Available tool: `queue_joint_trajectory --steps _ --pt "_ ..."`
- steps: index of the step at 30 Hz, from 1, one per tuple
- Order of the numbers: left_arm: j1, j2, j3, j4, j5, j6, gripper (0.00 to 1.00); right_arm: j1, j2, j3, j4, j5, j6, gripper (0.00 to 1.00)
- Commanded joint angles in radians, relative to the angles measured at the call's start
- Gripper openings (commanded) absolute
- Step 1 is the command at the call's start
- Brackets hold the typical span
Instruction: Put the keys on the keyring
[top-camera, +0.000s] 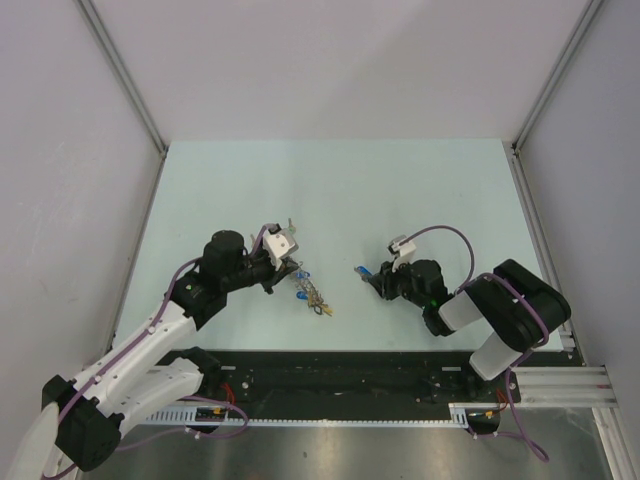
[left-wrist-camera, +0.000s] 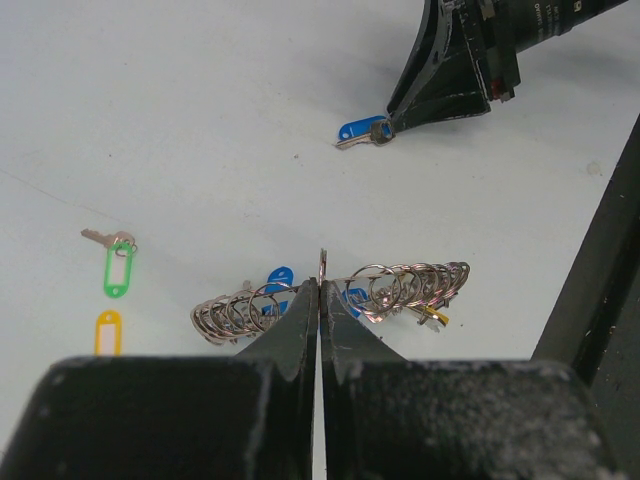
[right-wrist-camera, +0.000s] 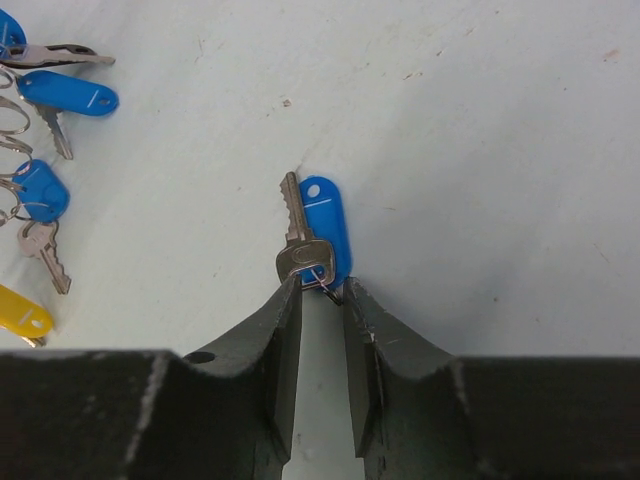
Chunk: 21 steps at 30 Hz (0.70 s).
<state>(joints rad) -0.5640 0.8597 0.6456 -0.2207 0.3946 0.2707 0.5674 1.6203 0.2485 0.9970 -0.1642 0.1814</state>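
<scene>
The keyring (left-wrist-camera: 400, 285) is a grey ring strung with many small rings and tagged keys; it also shows in the top view (top-camera: 311, 293). My left gripper (left-wrist-camera: 321, 288) is shut on its thin edge and holds it on edge. The blue-tag key (right-wrist-camera: 318, 235) lies at my right gripper (right-wrist-camera: 320, 288), whose narrow jaws close on the key's head and small ring. It shows in the left wrist view too (left-wrist-camera: 362, 131). The green-tag key (left-wrist-camera: 118, 265) and the orange tag (left-wrist-camera: 107, 332) lie on the table left of the keyring.
The pale table (top-camera: 350, 190) is walled on three sides. A black rail (top-camera: 350, 375) runs along the near edge. Blue tags (right-wrist-camera: 68, 92) and a yellow tag (right-wrist-camera: 20, 312) of the keyring's keys lie left of my right gripper.
</scene>
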Motion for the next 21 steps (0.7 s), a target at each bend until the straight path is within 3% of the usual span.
queue_joint_trajectory --steps 1,10,21 --pt "0.006 -0.008 0.039 0.046 0.016 0.018 0.0 0.023 0.023 -0.006 -0.09 0.0 -0.026 0.26" --pt "0.004 -0.01 0.039 0.047 0.016 0.018 0.0 0.032 0.03 -0.006 -0.08 0.011 -0.033 0.21" --pt "0.006 -0.011 0.037 0.046 0.018 0.018 0.0 0.043 0.004 -0.006 -0.1 0.015 -0.043 0.03"
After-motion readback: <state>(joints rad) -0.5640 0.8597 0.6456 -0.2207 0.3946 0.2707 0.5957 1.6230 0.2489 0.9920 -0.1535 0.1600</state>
